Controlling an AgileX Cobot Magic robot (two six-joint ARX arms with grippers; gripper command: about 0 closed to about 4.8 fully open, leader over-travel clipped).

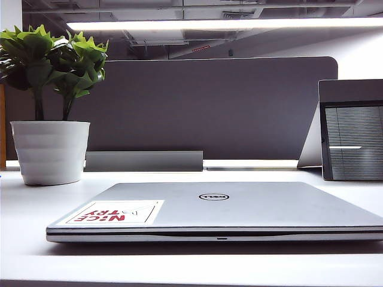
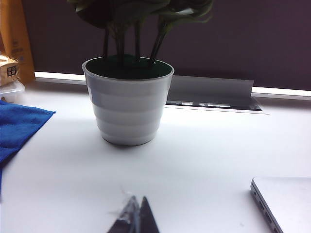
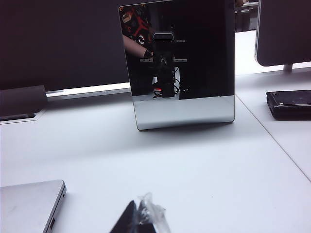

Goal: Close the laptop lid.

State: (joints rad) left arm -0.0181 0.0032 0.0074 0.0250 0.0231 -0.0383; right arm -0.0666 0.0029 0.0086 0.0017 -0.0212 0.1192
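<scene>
Looking across the white worktop (image 1: 191, 266) from the exterior view, we saw the laptop lid (image 1: 239, 203) lying flat and fully shut on the laptop's base, silver side up. A round logo (image 1: 213, 197) sat near the lid's middle, and a white sticker (image 1: 114, 212) with red letters lay on its left front corner. The laptop rested in the middle of the worktop, close to the camera.

Behind it to the left stood a white ribbed pot (image 1: 51, 151) holding a green plant (image 1: 51, 57). A dark grey divider (image 1: 203, 107) ran along the back. To the right stood an upright framed panel (image 1: 352, 128) with a slatted pattern.

Neither arm appeared in the exterior view. In the left wrist view, the left gripper (image 2: 134, 219) showed only as dark tips at the frame's edge, above bare worktop, between the pot (image 2: 127, 109) and a corner of the laptop (image 2: 284, 201). Its jaws looked closed together with nothing held. A blue cloth (image 2: 19, 128) lay off to one side.

In the right wrist view, the right gripper (image 3: 140, 219) also showed only its tips, wrapped in clear film, over bare worktop near the laptop's other corner (image 3: 29, 204). Those jaws seemed pressed together and empty. Beyond them stood the glossy upright panel (image 3: 180, 63), and a small black object (image 3: 289, 103) lay farther off.
</scene>
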